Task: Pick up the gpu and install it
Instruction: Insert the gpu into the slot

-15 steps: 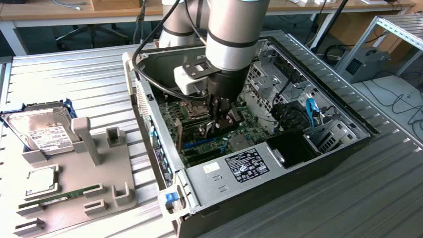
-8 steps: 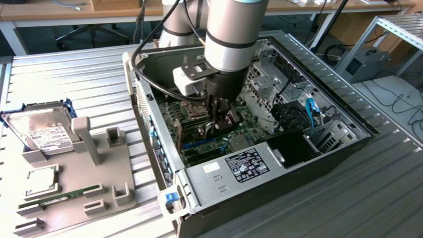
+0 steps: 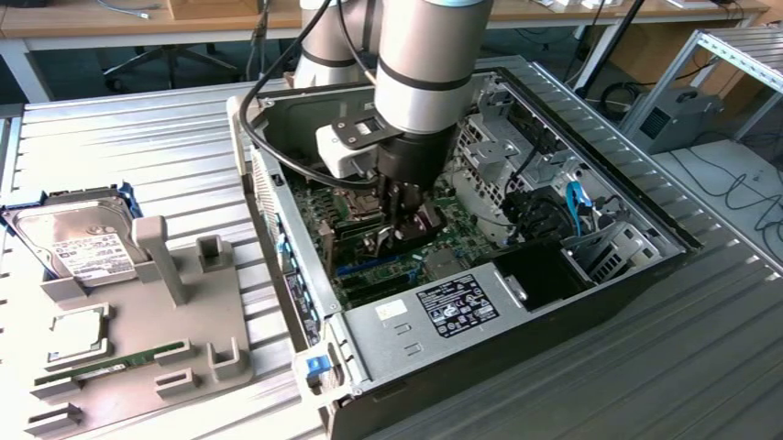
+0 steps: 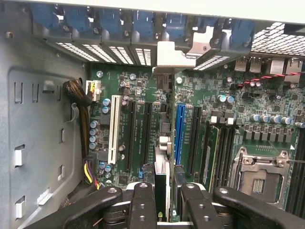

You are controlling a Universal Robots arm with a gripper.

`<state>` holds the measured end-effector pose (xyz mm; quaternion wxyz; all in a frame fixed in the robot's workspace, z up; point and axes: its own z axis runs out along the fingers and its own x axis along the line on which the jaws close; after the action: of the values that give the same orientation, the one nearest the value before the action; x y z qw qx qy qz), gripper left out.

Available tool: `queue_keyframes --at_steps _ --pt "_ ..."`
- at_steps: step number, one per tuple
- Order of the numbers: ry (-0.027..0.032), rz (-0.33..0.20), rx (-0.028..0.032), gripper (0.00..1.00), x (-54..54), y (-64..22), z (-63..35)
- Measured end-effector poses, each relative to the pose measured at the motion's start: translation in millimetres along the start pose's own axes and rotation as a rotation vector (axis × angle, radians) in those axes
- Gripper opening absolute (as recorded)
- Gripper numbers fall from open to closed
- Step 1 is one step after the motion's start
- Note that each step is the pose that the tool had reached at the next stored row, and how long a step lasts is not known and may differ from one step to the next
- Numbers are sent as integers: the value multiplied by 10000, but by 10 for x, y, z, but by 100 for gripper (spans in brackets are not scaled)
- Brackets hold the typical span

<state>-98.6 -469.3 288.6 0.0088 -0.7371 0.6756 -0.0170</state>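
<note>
Gripper (image 4: 162, 200) fingers clamped on gpu (image 4: 162, 179), card held edge-on, upright, inside open PC case (image 3: 636, 206). Card sits over motherboard (image 4: 224, 86) slot row, between black slot (image 4: 147, 136) and blue slot (image 4: 179, 133); bracket (image 4: 174, 53) at rear wall openings. Judgement: keep card vertical, edge parallel with slot, bracket lined with rear opening, press evenly, no tilt.

The computer case (image 3: 514, 302) lies open on the table (image 3: 147, 128) — the parts tray (image 3: 135, 367) beside it, at the exterior view's left.
</note>
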Motion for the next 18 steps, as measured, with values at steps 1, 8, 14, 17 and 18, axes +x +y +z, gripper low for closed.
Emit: queue_keyframes --at_steps 1,8,14,17,18 --pt "0 0 0 26 0 8 0" --pt "0 0 0 26 -5 54 6" --pt "11 12 -1 26 -24 103 17" --pt "30 152 -3 26 -35 102 23" --pt "43 237 -6 26 -36 102 26"
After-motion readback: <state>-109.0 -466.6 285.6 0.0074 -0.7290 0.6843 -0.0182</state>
